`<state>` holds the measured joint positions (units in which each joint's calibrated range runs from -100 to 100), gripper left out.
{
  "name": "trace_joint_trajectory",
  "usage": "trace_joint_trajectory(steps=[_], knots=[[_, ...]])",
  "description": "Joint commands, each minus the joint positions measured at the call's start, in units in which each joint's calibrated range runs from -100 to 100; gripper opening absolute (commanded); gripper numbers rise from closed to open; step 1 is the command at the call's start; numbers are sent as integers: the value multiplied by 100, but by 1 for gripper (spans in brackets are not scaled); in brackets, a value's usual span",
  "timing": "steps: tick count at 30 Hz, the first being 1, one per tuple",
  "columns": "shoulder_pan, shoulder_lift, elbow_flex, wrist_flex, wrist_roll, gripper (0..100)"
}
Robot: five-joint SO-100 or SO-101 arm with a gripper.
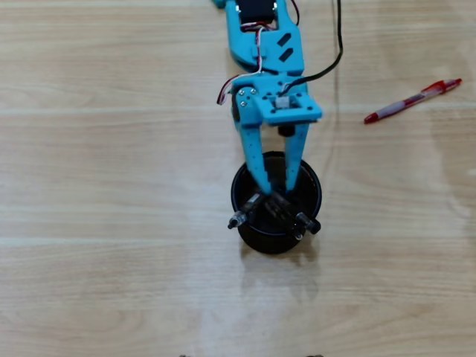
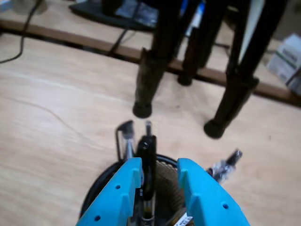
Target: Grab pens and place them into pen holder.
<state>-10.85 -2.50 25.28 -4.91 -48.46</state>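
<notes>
A bright blue plastic robot arm is reaching down from the top centre of the overhead view across a pale wood-grain table. Its two-finger gripper is hanging over the mouth of a round black wire-mesh pen holder, which is standing just below the middle of the frame. The blue fingers are sitting narrowly apart, angled in toward each other, with their tips inside the ring of the rim.

In the wrist view, the two blue fingers are filling the bottom centre of the picture, and a slim black pen is standing upright in the narrow gap between them, above the cup's dark rim. The fingers seem to be closing on this pen, though the blur makes actual contact hard to confirm. A clear pen with a dark tip is leaning out of the cup just to its left, and another pen end is sticking out toward the right.

From overhead, two dark pen ends are poking over the cup's lower rim, one to the lower left and one to the lower right.

A red-and-clear pen is lying alone on the table at the upper right of the overhead view, well apart from the holder, tilted with its red end pointing up and right. A black cable is trailing from the arm toward the top edge.
</notes>
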Motion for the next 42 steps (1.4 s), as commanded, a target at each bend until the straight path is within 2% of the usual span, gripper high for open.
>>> trace_joint_trajectory(steps=[1,3,5,8,11,14,17,28,42], knots=[[-802,-672,-1391,2249,1354,9],[-1568,-638,-2279,3710,2279,10],[-2407,-393,-3103,5248,2980,10],[-3222,292,-3890,7234,3320,14],[-3859,1044,-4062,8402,3314,20],[-4464,1729,-4044,8514,3356,20],[-4576,2152,-4053,8523,3362,20],[-4464,3022,-4126,7973,3529,19],[-4343,4333,-5529,7870,3524,16]])
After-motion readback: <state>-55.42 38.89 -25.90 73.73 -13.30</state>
